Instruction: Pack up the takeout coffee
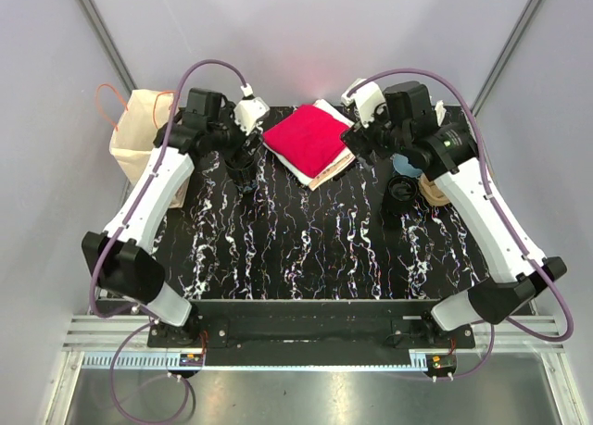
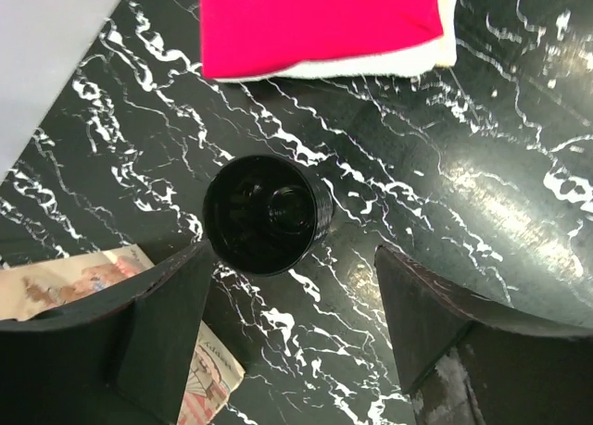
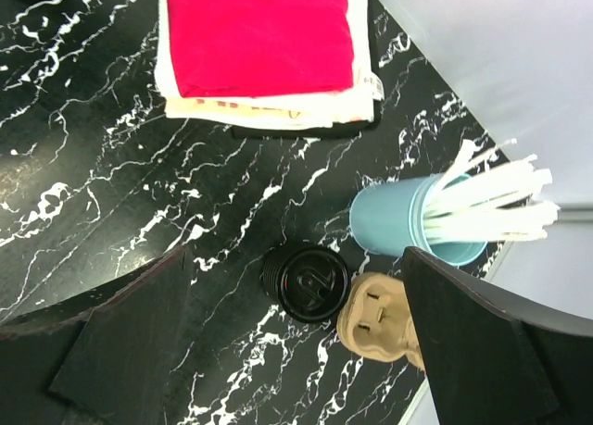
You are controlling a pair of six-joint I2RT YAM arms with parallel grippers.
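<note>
A black, lidless coffee cup stands upright on the marble table, just beyond the tips of my left gripper. That gripper is open, its dark fingers wide apart with nothing between them. My right gripper also hangs open, above a stack of black lids. The lids touch a tan cardboard cup carrier. In the top view the left gripper is at the back left and the lids are at the back right.
A folded red napkin on white ones lies at the back centre. A paper bag with orange handles stands at the left edge; its printed corner shows by my left finger. A blue cup of white stirrers stands beside the lids.
</note>
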